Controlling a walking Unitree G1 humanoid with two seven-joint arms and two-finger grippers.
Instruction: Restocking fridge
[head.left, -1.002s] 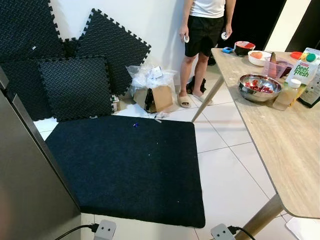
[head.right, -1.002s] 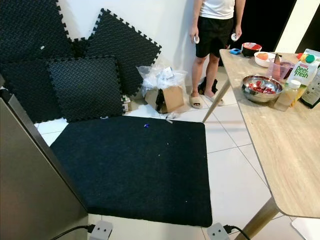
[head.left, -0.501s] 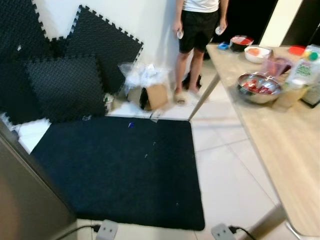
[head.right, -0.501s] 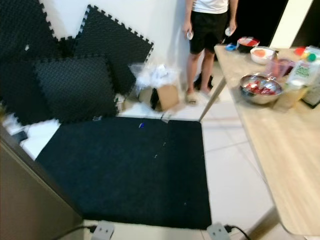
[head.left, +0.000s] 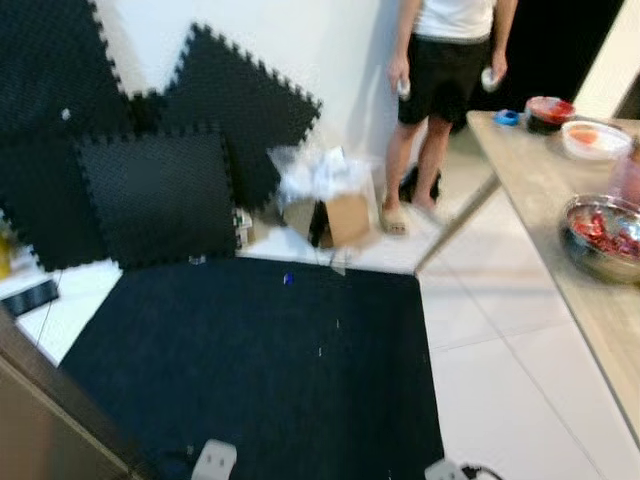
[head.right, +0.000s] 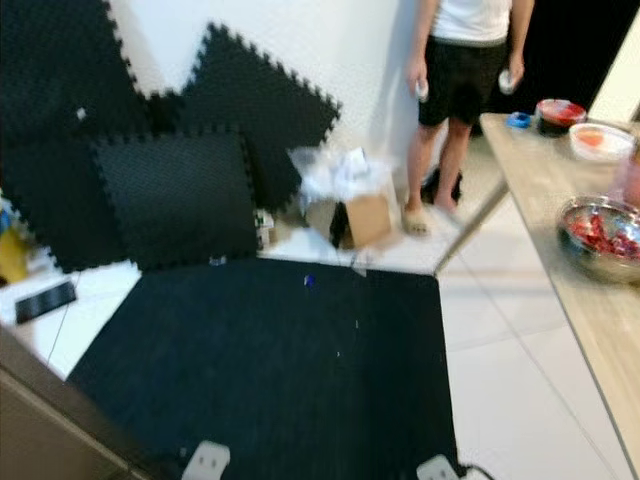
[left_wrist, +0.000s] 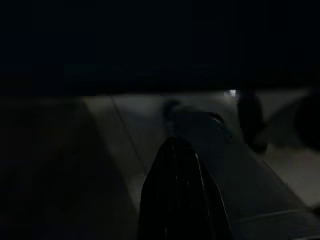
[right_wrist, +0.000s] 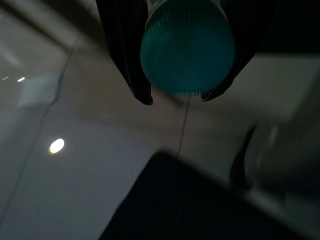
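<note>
Between right gripper (right_wrist: 176, 100) fingers, clamped teal-capped bottle (right_wrist: 187, 47), no readable label, left gripper (left_wrist: 182, 200) fingers' state unclear

Both eye views were evenly lit by soft indoor light but smeared with motion blur, so the black floor mat (head.left: 260, 370) and the steel bowl (head.left: 603, 235) lost their edges. The left wrist view was nearly black. The right wrist view was dim and soft, with one bright glare spot (right_wrist: 56, 145) on the floor.
</note>
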